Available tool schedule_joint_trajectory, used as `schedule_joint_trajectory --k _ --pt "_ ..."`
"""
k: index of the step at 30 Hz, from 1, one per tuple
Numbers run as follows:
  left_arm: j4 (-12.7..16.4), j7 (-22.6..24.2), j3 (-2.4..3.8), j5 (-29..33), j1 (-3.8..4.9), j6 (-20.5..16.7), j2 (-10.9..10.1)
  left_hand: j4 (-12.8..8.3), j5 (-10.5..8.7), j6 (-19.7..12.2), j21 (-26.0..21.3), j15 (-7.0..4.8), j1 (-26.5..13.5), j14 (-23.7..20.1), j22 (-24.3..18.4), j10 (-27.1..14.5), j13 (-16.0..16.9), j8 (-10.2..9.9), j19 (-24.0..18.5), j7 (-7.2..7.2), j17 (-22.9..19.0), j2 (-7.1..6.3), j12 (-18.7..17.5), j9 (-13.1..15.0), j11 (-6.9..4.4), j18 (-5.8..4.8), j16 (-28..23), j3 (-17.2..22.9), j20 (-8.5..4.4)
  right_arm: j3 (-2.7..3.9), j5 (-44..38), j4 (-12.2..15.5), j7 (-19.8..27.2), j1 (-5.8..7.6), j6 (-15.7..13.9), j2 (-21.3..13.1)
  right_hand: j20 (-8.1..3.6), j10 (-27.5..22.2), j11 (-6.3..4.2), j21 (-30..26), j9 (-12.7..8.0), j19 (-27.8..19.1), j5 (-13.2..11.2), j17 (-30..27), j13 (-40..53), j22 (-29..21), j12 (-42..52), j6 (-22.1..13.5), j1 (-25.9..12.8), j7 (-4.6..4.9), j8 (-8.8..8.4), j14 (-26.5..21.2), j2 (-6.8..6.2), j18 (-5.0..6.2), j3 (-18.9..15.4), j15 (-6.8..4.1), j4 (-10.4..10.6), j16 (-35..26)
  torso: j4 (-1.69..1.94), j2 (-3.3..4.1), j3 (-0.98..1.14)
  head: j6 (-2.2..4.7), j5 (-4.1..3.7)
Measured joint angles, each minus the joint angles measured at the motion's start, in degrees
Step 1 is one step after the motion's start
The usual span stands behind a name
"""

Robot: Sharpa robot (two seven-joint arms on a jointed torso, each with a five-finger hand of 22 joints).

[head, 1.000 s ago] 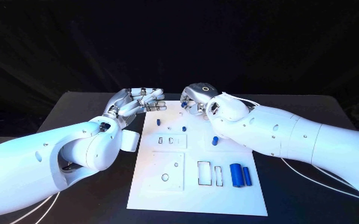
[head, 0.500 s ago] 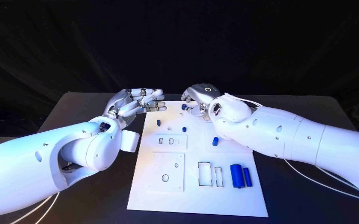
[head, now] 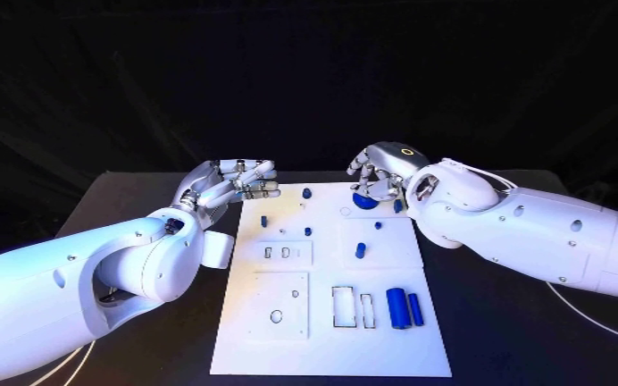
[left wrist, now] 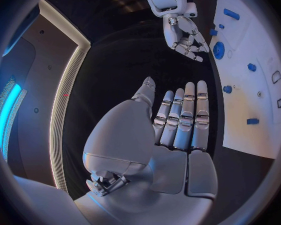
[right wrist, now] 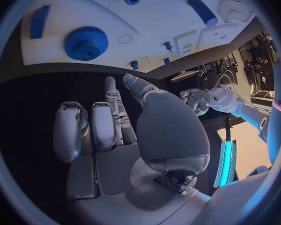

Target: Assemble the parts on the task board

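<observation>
Both hands [head: 238, 180] [head: 384, 172] hover empty, the left just off the task board's [head: 329, 361] far left corner, the right above the blue gear.

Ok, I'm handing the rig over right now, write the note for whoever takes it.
Left hand: holds nothing, fingers loosely extended, off the board's far left corner.
Right hand: holds nothing, fingers curled, hovering at the far right edge above the blue gear.
Two long blue cylinders lie side by side near right, beside open rectangular slots. Small blue pegs are scattered mid-board.
Done: can't tell which pieces are seated.
Left: cylinders loose, slots open.
</observation>
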Motion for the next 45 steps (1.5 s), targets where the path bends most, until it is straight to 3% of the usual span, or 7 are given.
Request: schedule_joint_trajectory --k 5,7,10,16,23,34,45 --pt "-0.25 0.0 0.0 0.0 0.0 0.33 0.3 0.0 0.0 0.0 -0.2 0.0 0.0 0.0 0.0 0.0 0.0 0.0 0.0 0.0 0.0 0.0 0.0 0.0 0.0 0.0 0.0 0.0 0.0 0.13 4.63 1.01 -0.72 0.38 3.45 -2.78 -0.49 1.27 -0.5 0.74 0.0 0.49 0.22 1.21 4.69 1.28 4.56 -0.43 -0.73 -0.41 -0.34 0.16 -0.73 -0.43 -2.84 -0.57 0.64 1.03 -0.47 -0.37 0.07 0.16 -0.11" --pt "-0.28 0.0 0.0 0.0 0.0 0.46 0.39 0.0 0.0 0.0 -0.2 0.0 0.0 0.0 -0.03 0.0 0.0 0.0 0.0 0.0 0.0 0.0 0.0 0.0 0.0 0.0 0.0 0.0 0.0 0.14 5.84 0.82 -1.01 0.44 4.79 -3.11 -0.67 -1.72 -0.71 1.6 0.09 0.67 0.79 2.58 11.38 2.45 9.97 -0.98 -0.21 -0.9 -0.34 0.11 -0.79 -0.9 -5.12 -0.88 1.42 2.31 -0.59 -0.44 0.1 0.18 -0.11" --pt "-0.32 0.0 0.0 0.0 0.0 0.61 0.42 -0.24 0.0 0.0 -0.2 0.0 0.0 0.0 -0.1 0.0 0.0 0.0 0.0 0.0 0.0 0.0 0.0 0.0 0.0 0.0 -0.22 0.24 0.0 0.16 7.11 0.27 -1.49 0.49 6.66 -3.17 -0.8 -4.76 -0.44 2.56 0.26 0.79 0.88 4.29 18.75 2.92 16.22 -1.53 0.6 -0.78 -0.34 0.08 -0.68 -0.9 -7.13 -0.89 2.95 3.75 -0.62 -0.44 0.13 0.08 -0.23" --pt "-0.51 -0.06 -0.01 0.0 0.0 0.75 0.43 -0.24 0.0 0.0 -0.2 0.0 0.0 0.0 -0.1 0.0 0.0 0.0 0.0 0.0 -0.01 0.0 0.0 0.0 0.0 0.0 -0.22 0.24 0.0 0.17 7.91 -1.11 -2.28 0.5 9.02 -2.37 -0.76 -6.56 -0.48 3.06 0.27 0.83 0.88 5.83 22.66 2.92 19.52 -2.52 1.02 -0.21 -0.56 0.06 -1.11 -0.91 -8.5 -0.89 4.32 4.98 -0.58 -0.37 0.16 -0.25 -0.39" --pt "-0.58 -0.06 -0.01 0.0 -0.01 0.75 0.51 -0.24 0.0 0.0 -0.2 0.0 0.22 0.0 -0.09 0.0 0.0 0.0 0.0 0.0 0.04 0.22 0.0 0.0 0.0 0.0 -0.22 0.24 0.0 0.1 7.9 -2.85 -2.71 0.42 10.26 -0.9 -0.39 -8.08 0.23 4.22 -0.2 1.2 0.88 7.21 30.1 2.91 27.13 -4.98 2.78 0.25 -0.73 0.07 -1.05 -1.8 -11.08 -0.41 6.9 7.45 -0.53 -0.31 0.2 -0.58 -0.41" --pt "-0.66 -0.03 -0.01 0.0 -0.01 0.75 0.57 -0.24 0.0 0.0 -0.2 0.0 0.22 0.0 -0.09 0.0 0.01 0.0 0.0 0.0 0.04 0.22 0.0 0.0 0.0 0.0 -0.22 0.24 0.0 -0.06 7.79 -6.48 -2.94 -0.01 10.52 1.95 -0.16 -8.28 0.44 4.51 -0.27 0.96 0.88 7.2 32.64 2.9 29.69 -5.51 3.28 0.38 -0.73 0.07 -0.97 -1.79 -11.3 -0.41 7.63 8.02 -0.34 -0.25 0.3 -0.8 -0.11" --pt "-0.68 -0.02 -0.01 0.01 -0.01 0.75 0.59 -0.23 0.0 0.0 -0.2 0.0 0.22 0.0 -0.08 0.0 0.01 0.0 0.0 0.0 0.03 0.22 0.0 0.0 0.0 0.0 -0.21 0.24 0.0 -0.18 7.79 -7.59 -2.94 -0.3 10.71 2.97 -0.16 -8.27 0.44 4.72 -0.26 0.96 0.87 7.2 33.72 2.89 30.81 -5.52 3.51 0.39 -0.73 0.17 -0.74 -1.79 -11.44 -0.31 8.09 8.29 -0.38 -0.19 0.37 -1.05 0.24"
